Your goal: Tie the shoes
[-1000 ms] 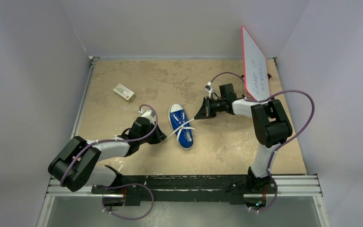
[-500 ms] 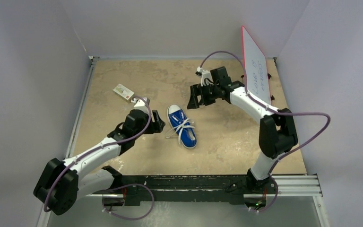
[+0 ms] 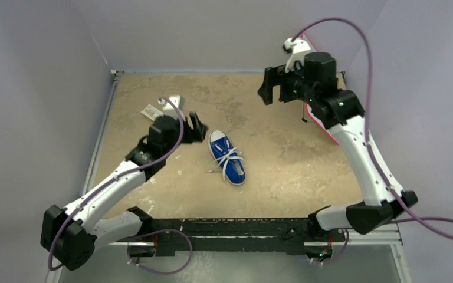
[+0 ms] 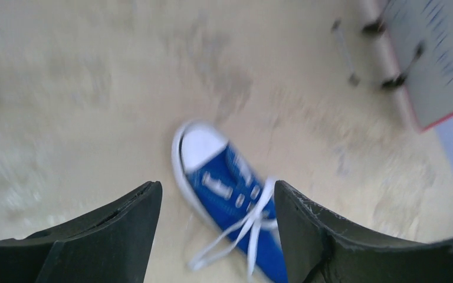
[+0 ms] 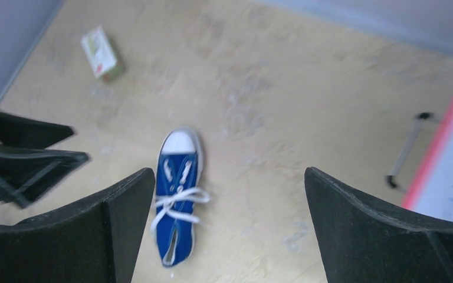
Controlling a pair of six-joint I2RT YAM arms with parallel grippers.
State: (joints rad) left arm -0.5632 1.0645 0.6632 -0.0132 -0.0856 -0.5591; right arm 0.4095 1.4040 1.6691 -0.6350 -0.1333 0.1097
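The shoe (image 3: 227,159), a small blue sneaker with a white toe cap, lies on the tan table with its toe pointing away from the arm bases. Its white laces (image 3: 226,157) cross in a bow over its middle, and loose ends trail off its left side. The shoe (image 4: 227,188) shows blurred below my left gripper (image 4: 216,188), which is open, empty and raised. In the top view that left gripper (image 3: 196,125) hovers just left of the toe. My right gripper (image 3: 273,87) hangs high at the back right, open wide and empty. The shoe (image 5: 177,194) lies far below it.
A small white-and-red box (image 5: 100,53) sits at the far left, partly behind the left arm (image 3: 153,132). A red-edged whiteboard (image 5: 448,171) leans at the right wall, with a thin metal stand (image 5: 407,150) by its foot.
Both grippers have opened and let go of the laces. The right arm has risen up and back to the far right. The left gripper has lifted and moved a little toward the back wall.
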